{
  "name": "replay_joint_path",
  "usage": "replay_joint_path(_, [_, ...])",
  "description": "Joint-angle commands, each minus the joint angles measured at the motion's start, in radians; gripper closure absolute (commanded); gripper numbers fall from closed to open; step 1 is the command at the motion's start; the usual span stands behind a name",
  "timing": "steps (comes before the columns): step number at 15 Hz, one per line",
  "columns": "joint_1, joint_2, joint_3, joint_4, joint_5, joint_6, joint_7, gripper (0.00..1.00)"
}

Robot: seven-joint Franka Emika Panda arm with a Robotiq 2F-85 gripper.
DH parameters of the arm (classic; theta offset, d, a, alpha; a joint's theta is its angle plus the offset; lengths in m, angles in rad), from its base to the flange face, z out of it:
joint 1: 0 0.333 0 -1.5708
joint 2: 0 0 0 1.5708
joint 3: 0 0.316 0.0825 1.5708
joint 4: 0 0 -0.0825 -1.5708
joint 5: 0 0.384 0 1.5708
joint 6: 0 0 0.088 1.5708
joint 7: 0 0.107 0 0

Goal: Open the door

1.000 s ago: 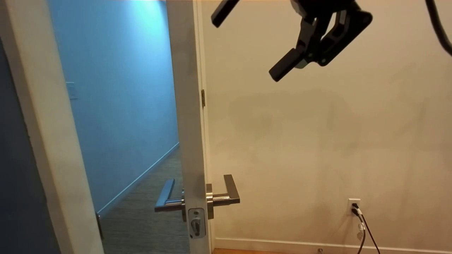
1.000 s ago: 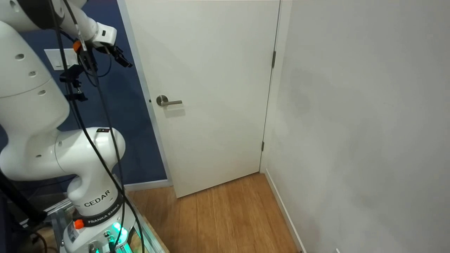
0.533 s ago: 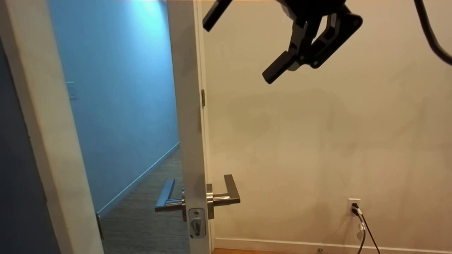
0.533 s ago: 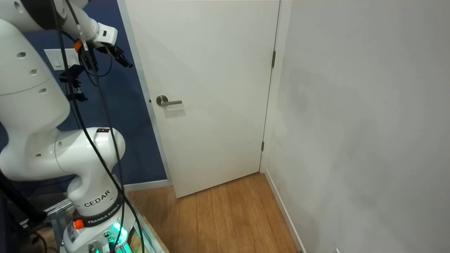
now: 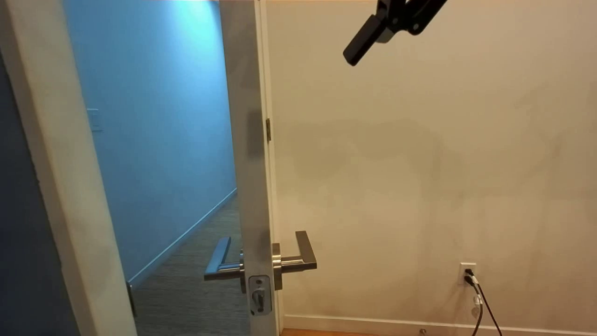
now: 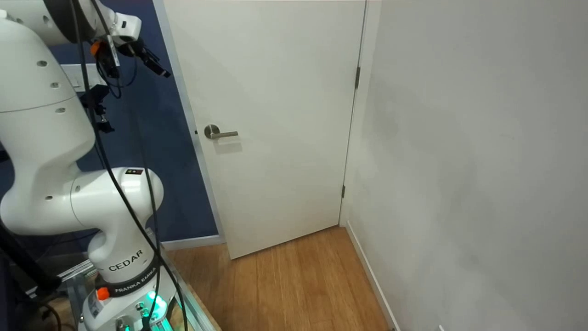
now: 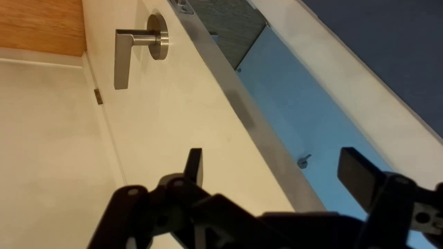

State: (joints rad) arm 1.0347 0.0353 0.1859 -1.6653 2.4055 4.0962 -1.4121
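The tall white door [image 6: 285, 105] stands ajar, swung partly into the room. In an exterior view its edge [image 5: 249, 186] shows, with a gap to a blue-lit hallway. Its silver lever handle shows in both exterior views [image 6: 221, 134] [image 5: 305, 252] and at upper left in the wrist view [image 7: 123, 58]. My gripper [image 6: 166, 73] is above the handle's height, near the door's free edge. In the wrist view the gripper [image 7: 270, 155] is open and empty, its fingers spread on either side of the view of the door edge, apart from it. In an exterior view only one finger shows, at the top.
The white door frame [image 7: 346, 69] and dark blue wall [image 6: 183, 193] are beside the free edge. A pale wall [image 6: 473, 138] meets the hinge side. An outlet [image 5: 468, 273] with plugged cables is low on it. Black cables [image 6: 121, 188] hang along the arm.
My arm has drawn up and slightly back. The gripper is higher, and one finger has left an exterior view at the top. The door and handle have not moved.
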Motion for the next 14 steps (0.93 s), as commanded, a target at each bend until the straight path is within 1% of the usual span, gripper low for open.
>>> replay_joint_path(1, [-0.060, 0.146, 0.107, 0.190, -0.101, 0.143, -0.065, 0.00])
replay_joint_path(3, [-0.073, 0.202, 0.144, 0.248, -0.181, 0.212, -0.084, 0.00])
replay_joint_path(4, [0.005, 0.170, -0.001, 0.142, -0.190, 0.129, -0.083, 0.00])
replay_joint_path(5, [0.016, 0.187, -0.019, 0.157, -0.206, 0.129, -0.093, 0.00])
replay_joint_path(6, [0.042, 0.204, -0.062, 0.163, -0.210, 0.126, -0.098, 0.00])
replay_joint_path(7, [0.034, 0.253, -0.040, 0.247, -0.219, 0.191, -0.117, 0.00])
replay_joint_path(8, [0.082, 0.248, -0.134, 0.203, -0.222, 0.145, -0.112, 0.00])
replay_joint_path(9, [0.107, 0.263, -0.183, 0.209, -0.232, 0.134, -0.120, 0.00])
replay_joint_path(10, [-0.015, 0.316, 0.013, 0.318, -0.276, 0.230, -0.138, 0.00])
replay_joint_path(11, [0.152, 0.288, -0.232, 0.238, -0.234, 0.123, -0.154, 0.00])
replay_joint_path(12, [0.151, 0.300, -0.229, 0.260, -0.233, 0.128, -0.167, 0.00])
replay_joint_path(13, [0.137, 0.327, -0.195, 0.321, -0.231, 0.172, -0.193, 0.00])
replay_joint_path(14, [0.166, 0.332, -0.241, 0.320, -0.216, 0.169, -0.205, 0.00])
